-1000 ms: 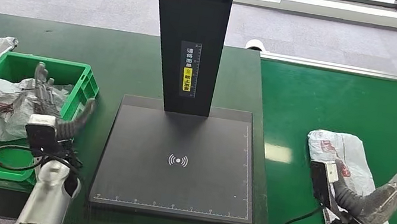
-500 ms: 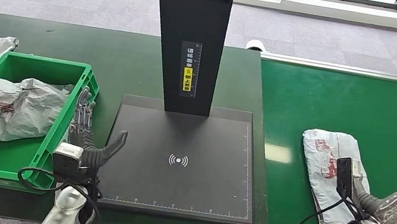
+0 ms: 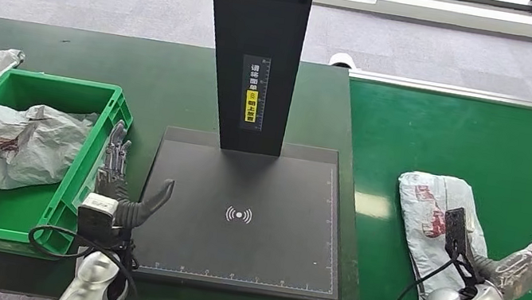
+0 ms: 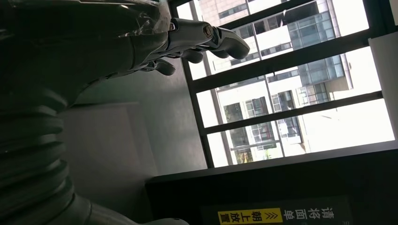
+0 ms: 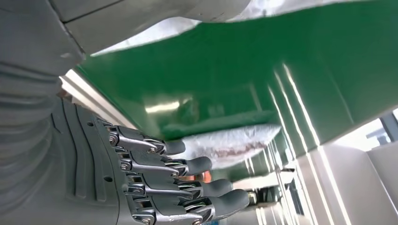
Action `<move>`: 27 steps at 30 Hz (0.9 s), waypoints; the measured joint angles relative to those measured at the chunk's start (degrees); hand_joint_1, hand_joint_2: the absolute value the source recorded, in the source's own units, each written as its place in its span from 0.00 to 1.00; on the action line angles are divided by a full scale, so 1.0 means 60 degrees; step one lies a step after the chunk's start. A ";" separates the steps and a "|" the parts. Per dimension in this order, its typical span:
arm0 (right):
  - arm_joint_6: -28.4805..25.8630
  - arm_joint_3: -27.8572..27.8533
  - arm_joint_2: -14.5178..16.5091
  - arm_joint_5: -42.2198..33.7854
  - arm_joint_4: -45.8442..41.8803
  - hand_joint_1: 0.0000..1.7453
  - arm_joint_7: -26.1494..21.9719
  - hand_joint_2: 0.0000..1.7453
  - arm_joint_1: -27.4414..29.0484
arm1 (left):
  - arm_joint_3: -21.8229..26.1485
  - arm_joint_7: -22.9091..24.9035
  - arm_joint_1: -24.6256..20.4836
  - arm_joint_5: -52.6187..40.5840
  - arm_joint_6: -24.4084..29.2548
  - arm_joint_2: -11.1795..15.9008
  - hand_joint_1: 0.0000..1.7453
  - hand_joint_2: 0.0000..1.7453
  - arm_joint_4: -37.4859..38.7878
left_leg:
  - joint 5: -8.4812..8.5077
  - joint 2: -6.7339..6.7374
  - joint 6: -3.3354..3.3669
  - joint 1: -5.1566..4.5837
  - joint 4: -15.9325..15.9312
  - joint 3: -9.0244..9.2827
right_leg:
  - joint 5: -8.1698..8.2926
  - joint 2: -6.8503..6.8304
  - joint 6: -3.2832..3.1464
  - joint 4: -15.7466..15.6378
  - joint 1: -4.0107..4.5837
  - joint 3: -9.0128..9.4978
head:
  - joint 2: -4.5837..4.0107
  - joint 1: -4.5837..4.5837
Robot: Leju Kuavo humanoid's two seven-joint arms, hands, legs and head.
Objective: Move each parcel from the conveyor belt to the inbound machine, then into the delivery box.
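A grey plastic-wrapped parcel [image 3: 436, 217] lies on the green conveyor belt [image 3: 489, 145], its near end hidden behind the right arm and a small black camera block. The right hand [image 3: 516, 266] sits just beside the parcel's right edge, fingers spread and holding nothing; whether it touches the wrapping I cannot tell. Its wrist view shows the fingers [image 5: 187, 185] stretched out straight and the parcel [image 5: 230, 145] as a pale blur.

The left hand [image 3: 120, 187] stands empty with fingers apart between the green delivery box [image 3: 98, 148] and the black plate of the inbound machine [image 3: 244, 219]. The machine's upright column is cut off at the top. Crumpled grey parcels [image 3: 6, 141] fill part of the box and spill over its left wall onto the counter [image 3: 100, 55], so their number is hard to make out.
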 joint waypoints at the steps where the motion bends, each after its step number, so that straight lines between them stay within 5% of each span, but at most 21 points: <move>1: 0.0000 -0.0001 -0.0056 -0.0065 0.0222 0.00 -0.0007 1.00 -0.0051 | -0.0005 0.0000 0.0001 0.0000 0.0001 0.0000 0.00 1.00 0.0004 | 0.0000 -0.0001 0.0000 0.0000 0.0000 0.0000 | 0.0000 0.0000 0.0000 0.0000 0.0000 0.0000 | 0.0000 0.0000; 11: 0.1496 -0.0002 -0.0441 -0.0253 0.1808 0.00 0.0145 1.00 -0.0342 | -0.0072 0.0000 0.0024 -0.0012 0.0024 -0.0004 0.00 1.00 0.0024 | 0.0000 -0.0003 0.0000 0.0000 0.0000 0.0001 | 0.0001 -0.0004 0.0000 0.0000 0.0001 0.0002 | 0.0001 0.0000; 17: 0.3091 0.0152 -0.0452 0.0475 0.2118 0.00 0.1118 1.00 -0.0485 | -0.0083 0.0000 0.0022 -0.0012 0.0056 -0.0004 0.00 1.00 0.0024 | 0.0001 -0.0005 0.0000 0.0001 -0.0001 0.0001 | 0.0001 -0.0006 0.0000 0.0001 0.0001 0.0004 | 0.0000 0.0000; 27: 0.4192 0.0770 -0.0452 0.0786 0.2275 0.00 0.1937 1.00 -0.0624 | -0.0083 0.0000 0.0014 0.0007 0.0345 0.0000 0.00 1.00 0.0078 | 0.0001 -0.0004 0.0000 0.0000 0.0000 0.0000 | 0.0001 -0.0006 0.0000 0.0001 0.0001 0.0005 | 0.0000 0.0000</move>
